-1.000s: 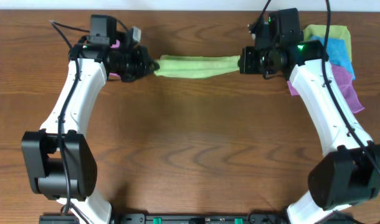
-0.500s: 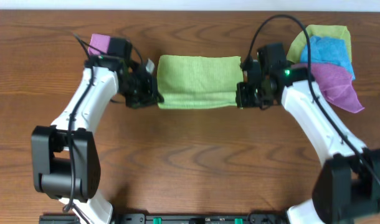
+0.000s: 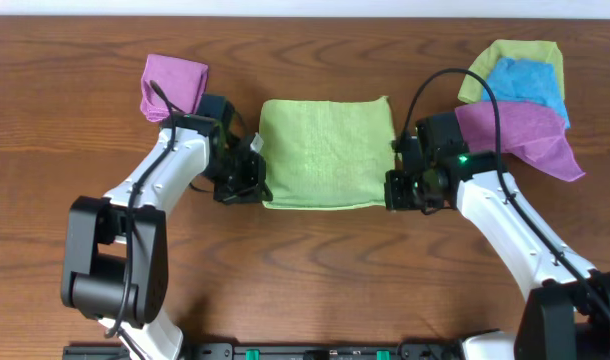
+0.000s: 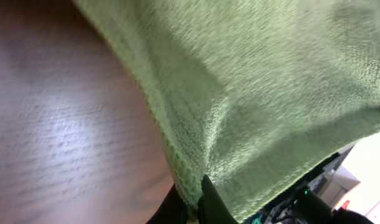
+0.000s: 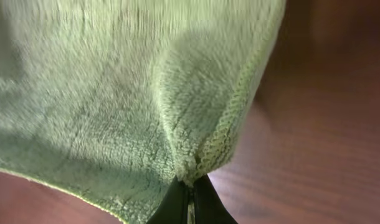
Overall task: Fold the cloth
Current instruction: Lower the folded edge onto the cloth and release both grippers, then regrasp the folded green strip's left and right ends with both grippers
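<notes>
The cloth (image 3: 325,150) is spread in a single layer with its near edge held up, centred toward the far side of the worktop (image 3: 305,270), so no fold seems laid yet. Letting go and the first fold are left. The arms reach in from the near side, elbows splayed and wrists turned inward, with the left pincer (image 3: 257,188) and right pincer (image 3: 391,192) each clenched on a near corner of the cloth.

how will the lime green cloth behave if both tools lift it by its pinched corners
Probably floppy: the lime-green microfibre square cloth puckers into soft folds where the left tool and right tool pinch its near corners, so its middle would likely sag. It is thin, so probably light. Its fuzzy pile should resist slipping.
</notes>
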{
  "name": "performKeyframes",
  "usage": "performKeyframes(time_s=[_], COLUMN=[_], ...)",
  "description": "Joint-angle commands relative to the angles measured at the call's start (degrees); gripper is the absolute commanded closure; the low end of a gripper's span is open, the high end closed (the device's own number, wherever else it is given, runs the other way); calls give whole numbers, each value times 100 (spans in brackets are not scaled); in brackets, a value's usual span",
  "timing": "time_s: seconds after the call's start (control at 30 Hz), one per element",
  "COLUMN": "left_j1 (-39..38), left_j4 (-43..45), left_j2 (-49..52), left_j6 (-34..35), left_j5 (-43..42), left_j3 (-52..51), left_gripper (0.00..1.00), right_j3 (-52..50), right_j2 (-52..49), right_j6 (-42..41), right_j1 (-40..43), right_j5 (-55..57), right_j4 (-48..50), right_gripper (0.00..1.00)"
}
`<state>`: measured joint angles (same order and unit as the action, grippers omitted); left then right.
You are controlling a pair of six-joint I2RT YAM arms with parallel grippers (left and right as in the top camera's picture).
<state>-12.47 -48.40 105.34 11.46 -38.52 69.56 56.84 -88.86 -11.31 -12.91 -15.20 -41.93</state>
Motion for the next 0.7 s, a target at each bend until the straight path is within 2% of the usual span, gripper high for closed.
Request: performKeyframes(time_s=[0.0, 0.3, 0.67], left_j1=[-9, -9, -37], left_j4=[197, 1034, 2398], left_j2=[-192, -498, -472], left_j6=[299, 813, 1587], left_j5=[105, 389, 1421], left_j3=[-15, -15, -15], left_gripper=[94, 94, 94], right_j3=[4, 4, 7], right_j2=[90, 85, -444], right_j6=[-114, -197, -195], right_j1=[-28, -26, -28], right_j5=[393, 529, 1204], right_j4=[212, 1403, 3045], right_gripper=[99, 99, 99])
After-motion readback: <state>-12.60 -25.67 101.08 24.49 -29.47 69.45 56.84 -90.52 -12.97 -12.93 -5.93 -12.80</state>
